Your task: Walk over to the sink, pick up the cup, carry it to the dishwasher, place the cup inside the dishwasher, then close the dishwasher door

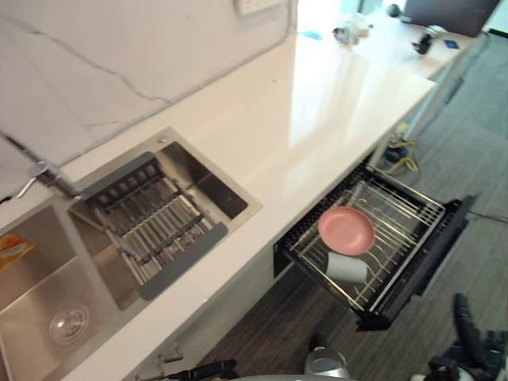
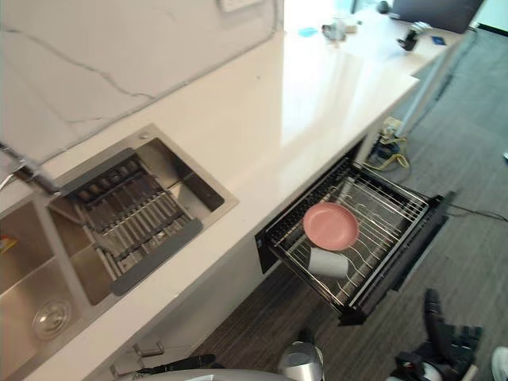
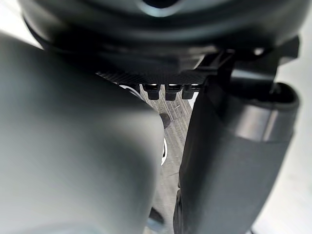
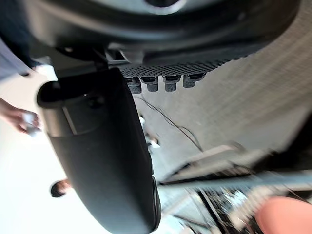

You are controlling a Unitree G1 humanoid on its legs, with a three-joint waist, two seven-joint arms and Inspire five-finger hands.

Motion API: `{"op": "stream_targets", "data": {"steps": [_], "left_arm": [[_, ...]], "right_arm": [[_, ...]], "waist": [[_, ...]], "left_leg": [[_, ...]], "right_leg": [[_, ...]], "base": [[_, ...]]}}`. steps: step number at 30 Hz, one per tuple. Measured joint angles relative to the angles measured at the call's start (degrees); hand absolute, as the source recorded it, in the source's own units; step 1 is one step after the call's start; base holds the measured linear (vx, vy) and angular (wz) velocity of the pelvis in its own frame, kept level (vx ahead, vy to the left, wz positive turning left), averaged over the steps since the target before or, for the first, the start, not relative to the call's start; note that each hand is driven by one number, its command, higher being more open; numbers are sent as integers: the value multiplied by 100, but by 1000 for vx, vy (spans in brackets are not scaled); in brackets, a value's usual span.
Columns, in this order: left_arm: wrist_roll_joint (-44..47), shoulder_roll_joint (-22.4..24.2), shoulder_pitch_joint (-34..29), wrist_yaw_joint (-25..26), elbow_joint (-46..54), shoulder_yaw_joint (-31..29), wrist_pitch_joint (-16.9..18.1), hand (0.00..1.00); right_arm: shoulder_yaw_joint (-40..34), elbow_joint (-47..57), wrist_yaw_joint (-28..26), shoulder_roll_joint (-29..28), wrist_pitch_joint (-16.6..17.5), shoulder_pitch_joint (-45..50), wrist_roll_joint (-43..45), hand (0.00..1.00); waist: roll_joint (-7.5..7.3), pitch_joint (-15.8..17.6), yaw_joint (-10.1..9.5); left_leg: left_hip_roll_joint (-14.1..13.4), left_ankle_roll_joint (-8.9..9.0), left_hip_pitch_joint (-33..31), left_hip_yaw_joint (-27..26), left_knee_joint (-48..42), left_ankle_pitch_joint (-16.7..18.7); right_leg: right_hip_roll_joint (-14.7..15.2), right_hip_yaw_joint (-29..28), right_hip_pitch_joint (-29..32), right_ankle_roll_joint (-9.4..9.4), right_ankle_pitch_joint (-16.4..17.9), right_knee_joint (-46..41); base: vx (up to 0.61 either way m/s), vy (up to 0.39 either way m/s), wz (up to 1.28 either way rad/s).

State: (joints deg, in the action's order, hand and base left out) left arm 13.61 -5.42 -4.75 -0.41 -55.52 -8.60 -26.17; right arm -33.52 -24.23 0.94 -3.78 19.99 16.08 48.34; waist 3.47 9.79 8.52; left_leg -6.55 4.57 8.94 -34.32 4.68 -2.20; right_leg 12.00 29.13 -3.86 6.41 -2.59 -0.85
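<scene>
- One white cup [image 1: 347, 267] is seen lying on its side in the wire rack [image 1: 409, 226] of the dishwasher [image 1: 448, 238], which is pulled wide open below the tabletop [image 1: 317, 103].
- One pink plate [image 1: 346, 230] is propped in the same rack, touching the cup on its far side. So that's two items in there, nothing stacked over them.
- Writing-wise there's not much: an orange label [image 1: 12, 250] is stuck in the left basin of the sink [image 1: 48, 294], and its print can't be made out.
- Two basins are counted. The right one is bridged by one grey drain rack [image 1: 155, 226], and one faucet [image 1: 48, 175] is mounted behind the divide.
- A few small dark and pale bits are left at the far end of the tabletop, too small to name.
- The right hand [image 1: 470, 337] is held low over the floor beside the open dishwasher, well apart from the cup. Its fingers [image 2: 432, 309] are kept loosely straight and nothing is held.
- The left hand [image 3: 234, 146] is seen up close in its own wrist view, but how its fingers are set can't be told.
- A person's hand [image 4: 17, 117] is caught at the edge of the right wrist view.
</scene>
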Motion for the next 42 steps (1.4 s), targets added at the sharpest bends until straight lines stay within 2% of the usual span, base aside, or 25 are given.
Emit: {"op": "stream_targets", "data": {"steps": [2,5,11,13,16,21,23,26,29,30,34,36,37,39,42], "left_arm": [[0,23,-14,3,102,-5,3,100],[3,10,-24,-3,158,-12,22,100],[107,-43,-23,-27,163,-13,66,100],[161,-39,-23,-26,208,-15,101,100],[222,-57,-26,-48,255,-90,101,100],[229,-139,-265,-148,282,-161,128,100],[253,-124,-305,-213,286,-248,239,100],[269,-116,-332,-298,271,-295,335,100],[273,-113,-329,-409,176,-368,426,100],[274,-113,-329,-461,142,-418,487,100],[272,-99,-330,-491,37,-505,673,100],[291,-93,-330,-541,-18,-514,773,100],[366,-77,-332,-587,-51,-514,837,100],[532,-23,-345,-584,-60,-512,973,100],[846,29,-431,-588,-55,-499,1163,100]], "right_arm": [[240,-334,-125,-9,27,-152,-16,100],[382,-718,-224,174,-77,-191,3,100],[512,-1294,-219,500,-77,-445,158,100],[578,-1633,-77,723,-295,-751,157,100],[591,-1763,25,925,-441,-962,158,100],[936,-1785,39,1219,-743,-1390,170,100],[936,-1785,40,1361,-839,-1549,213,100],[1123,-1785,40,1560,-1114,-1950,449,100],[1439,-1785,37,1670,-1185,-2113,595,100],[1566,-1779,-29,1666,-1175,-2174,763,100],[2097,-1517,-839,1636,-1268,-2153,835,100],[2162,-1407,-851,1568,-1330,-2149,816,100],[2318,-1326,-945,1634,-1442,-2131,692,100],[2515,-1200,-1060,1678,-1549,-1982,419,100],[2838,-807,-1404,1726,-1648,-1467,-184,100]], "waist": [[15,-31,-159],[40,-57,-241],[-25,-88,-344],[-15,-93,-471],[-8,-92,-612],[77,-88,-646],[155,-107,-768],[230,-114,-796],[253,-109,-830],[252,-108,-835],[291,-73,-788],[307,-64,-790],[337,-46,-802],[371,-32,-891],[364,-23,-914]], "left_leg": [[51,-25,-114,297,53,-63],[70,-62,-249,534,52,-125],[133,-140,-409,1026,29,-239],[171,-180,-489,1220,29,-306],[175,-202,-617,1448,29,-402],[168,-204,-715,1633,27,-480],[170,-201,-795,1700,25,-504],[166,-241,-931,1770,11,-581],[159,-244,-955,1788,-7,-585],[149,-243,-963,1787,-15,-585],[82,-232,-1000,1689,-93,-576],[38,-209,-1027,1666,-139,-565],[3,-143,-1045,1656,-160,-517],[-64,-136,-1100,1629,-175,-486],[-134,-95,-1104,1620,-169,-482]], "right_leg": [[40,283,-72,14,37,0],[66,518,-94,26,42,-7],[123,1044,-269,44,68,-13],[161,1229,-308,70,81,-36],[178,1428,-313,79,124,-103],[187,1605,-309,90,164,-187],[194,1669,-274,89,165,-210],[193,1734,-199,61,152,-241],[186,1754,-199,60,152,-244],[176,1755,-197,57,155,-244],[126,1656,-115,60,183,-219],[94,1639,-85,34,189,-204],[66,1627,-71,-1,211,-186],[-8,1554,-15,-15,212,-160],[-70,1541,11,-107,263,-174]], "base": [[-13,-4,63],[26,-13,48],[13,-11,42],[-54,-2,42],[-55,-15,43],[-40,-10,19],[-27,-3,17],[-11,-8,12],[-1,-8,4],[0,0,0],[-48,-24,-14],[-77,-29,-11],[-87,-24,-8],[-65,-27,-8],[24,-37,-4]]}}
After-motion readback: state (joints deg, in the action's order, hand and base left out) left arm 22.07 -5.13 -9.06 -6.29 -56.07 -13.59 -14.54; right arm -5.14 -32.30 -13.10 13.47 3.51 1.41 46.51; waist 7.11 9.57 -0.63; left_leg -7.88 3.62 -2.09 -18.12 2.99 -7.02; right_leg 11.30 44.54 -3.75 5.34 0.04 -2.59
